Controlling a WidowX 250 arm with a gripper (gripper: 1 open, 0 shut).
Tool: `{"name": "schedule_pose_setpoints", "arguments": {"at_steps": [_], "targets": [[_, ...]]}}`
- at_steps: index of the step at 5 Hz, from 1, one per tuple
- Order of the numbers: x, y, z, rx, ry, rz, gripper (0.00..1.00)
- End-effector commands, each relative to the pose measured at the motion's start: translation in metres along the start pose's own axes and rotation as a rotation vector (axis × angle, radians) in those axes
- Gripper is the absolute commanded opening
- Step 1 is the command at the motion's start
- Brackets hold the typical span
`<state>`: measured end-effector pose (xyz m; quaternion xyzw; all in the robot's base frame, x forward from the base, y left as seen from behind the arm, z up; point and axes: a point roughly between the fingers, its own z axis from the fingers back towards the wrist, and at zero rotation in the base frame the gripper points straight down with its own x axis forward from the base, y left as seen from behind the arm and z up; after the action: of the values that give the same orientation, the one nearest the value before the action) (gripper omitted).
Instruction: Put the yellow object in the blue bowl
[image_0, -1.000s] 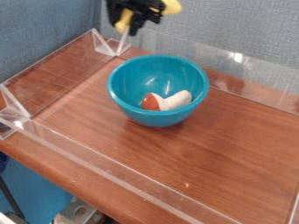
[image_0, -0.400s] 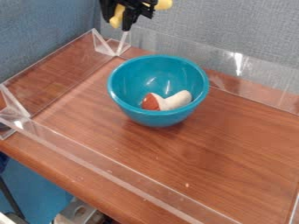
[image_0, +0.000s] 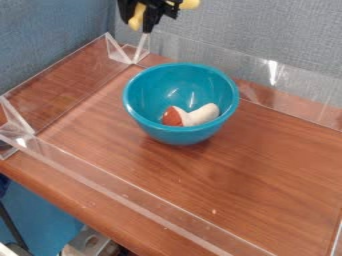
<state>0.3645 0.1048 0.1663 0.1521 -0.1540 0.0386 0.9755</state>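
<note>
Fingers (image_0: 150, 14) barely shifted, clamped on yellow object (image_0: 187, 4) above blue bowl (image_0: 181, 102).

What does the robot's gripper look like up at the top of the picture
Only its lower end shows: the gripper has dark, nearly black fingers that taper downward to narrow tips. No cables or markings can be made out at this size, and the arm above is cut off by the frame's top edge.

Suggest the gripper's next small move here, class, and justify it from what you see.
Probably carry the yellow object down-right toward the blue bowl: the gripper holds it at the frame's top edge, up-left of the bowl, which already contains a small red-and-white piece.
</note>
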Motion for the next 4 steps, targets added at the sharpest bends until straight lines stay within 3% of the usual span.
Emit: {"name": "schedule_pose_setpoints", "arguments": {"at_steps": [1, 4], "targets": [[0.011, 0.0145, 0.0148, 0.012, -0.055, 0.035, 0.0], [0.0192, 0.0172, 0.011, -0.005, -0.069, 0.021, 0.0]]}}
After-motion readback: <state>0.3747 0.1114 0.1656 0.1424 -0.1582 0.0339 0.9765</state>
